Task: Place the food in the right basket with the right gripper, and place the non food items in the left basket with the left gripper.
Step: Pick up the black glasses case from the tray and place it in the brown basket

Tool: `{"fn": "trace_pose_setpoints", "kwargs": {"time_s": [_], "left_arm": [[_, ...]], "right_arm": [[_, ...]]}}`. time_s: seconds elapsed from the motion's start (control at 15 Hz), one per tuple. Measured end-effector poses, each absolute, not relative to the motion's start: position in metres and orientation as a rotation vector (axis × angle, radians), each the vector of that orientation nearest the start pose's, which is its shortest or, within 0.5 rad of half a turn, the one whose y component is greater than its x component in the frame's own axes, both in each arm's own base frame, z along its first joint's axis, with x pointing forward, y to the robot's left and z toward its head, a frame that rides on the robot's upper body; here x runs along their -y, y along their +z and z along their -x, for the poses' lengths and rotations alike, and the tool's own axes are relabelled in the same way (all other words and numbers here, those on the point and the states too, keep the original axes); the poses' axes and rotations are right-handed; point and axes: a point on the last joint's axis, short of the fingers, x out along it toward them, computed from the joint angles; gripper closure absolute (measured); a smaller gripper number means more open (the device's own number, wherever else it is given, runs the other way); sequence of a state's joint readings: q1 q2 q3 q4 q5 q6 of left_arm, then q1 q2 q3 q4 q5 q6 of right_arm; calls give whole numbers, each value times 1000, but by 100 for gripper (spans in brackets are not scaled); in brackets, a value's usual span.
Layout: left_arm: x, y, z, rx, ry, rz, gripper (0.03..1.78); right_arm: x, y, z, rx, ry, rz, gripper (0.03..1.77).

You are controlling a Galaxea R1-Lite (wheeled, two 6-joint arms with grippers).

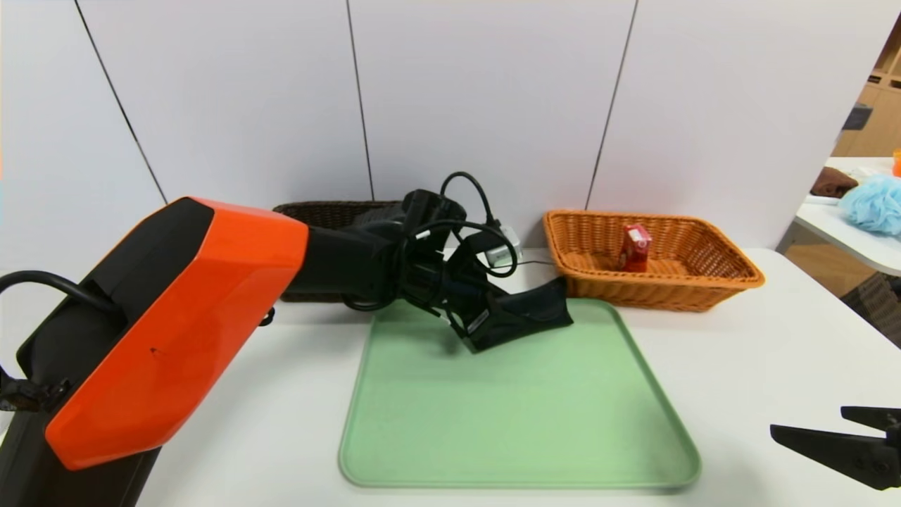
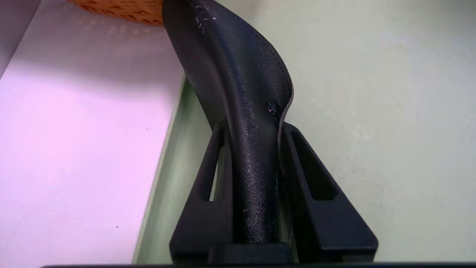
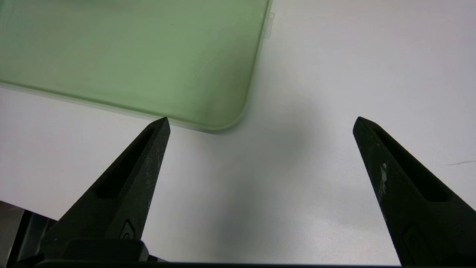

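Observation:
My left gripper (image 1: 473,318) (image 2: 254,126) is shut on one end of a flat black pouch (image 1: 531,311) (image 2: 238,67), a non food item. It holds the pouch over the far part of a green tray (image 1: 521,422) (image 2: 372,111), with the other end pointing toward the right basket (image 1: 633,292) (image 2: 122,9). The food, a small red carton (image 1: 635,246), stands inside that orange basket. The dark brown left basket (image 1: 331,209) sits behind my left arm, mostly hidden. My right gripper (image 1: 809,420) (image 3: 261,119) is open and empty over the table, off the tray's (image 3: 130,56) near right corner.
A white plug block with a cable (image 1: 503,250) lies between the two baskets. The white wall stands just behind the baskets. A side table (image 1: 845,225) at the far right carries a blue puff (image 1: 873,204) and a brown cloth (image 1: 833,182).

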State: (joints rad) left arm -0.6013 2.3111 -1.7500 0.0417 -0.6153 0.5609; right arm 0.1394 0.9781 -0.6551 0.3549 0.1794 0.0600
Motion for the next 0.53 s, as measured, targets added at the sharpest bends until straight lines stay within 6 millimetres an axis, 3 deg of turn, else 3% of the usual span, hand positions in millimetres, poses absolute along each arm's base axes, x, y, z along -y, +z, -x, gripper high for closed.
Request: {"fn": "trace_pose_setpoints", "kwargs": {"time_s": [0.53], "left_arm": [[266, 142, -367, -321, -1331, -471, 139]], "right_arm": [[-19, 201, -100, -692, 299, -73, 10]]}}
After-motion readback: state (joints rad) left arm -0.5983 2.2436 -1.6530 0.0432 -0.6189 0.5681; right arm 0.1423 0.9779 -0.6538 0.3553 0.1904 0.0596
